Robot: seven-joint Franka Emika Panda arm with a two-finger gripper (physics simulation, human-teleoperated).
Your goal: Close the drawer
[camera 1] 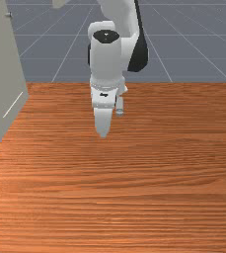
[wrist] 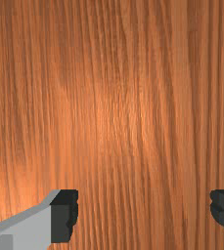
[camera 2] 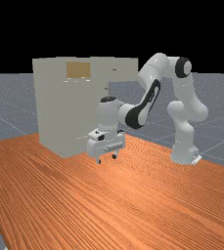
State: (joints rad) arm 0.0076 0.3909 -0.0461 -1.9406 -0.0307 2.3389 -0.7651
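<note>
In the far view my gripper hangs low over the table, in front of the pale grey cabinet. At the cabinet's top, a drawer juts out toward the far view's right, well above my hand and close to the arm's forearm. The wrist view has my gripper open, its dark fingertips wide apart with bare wood between them. The front view puts the cabinet at its left edge, with my hand off to the side of it.
Orange-brown table stretches below and around my hand. A tan panel is set high on the cabinet. Above my hand, the arm's black-and-white links pass near the drawer's outer end in the far view.
</note>
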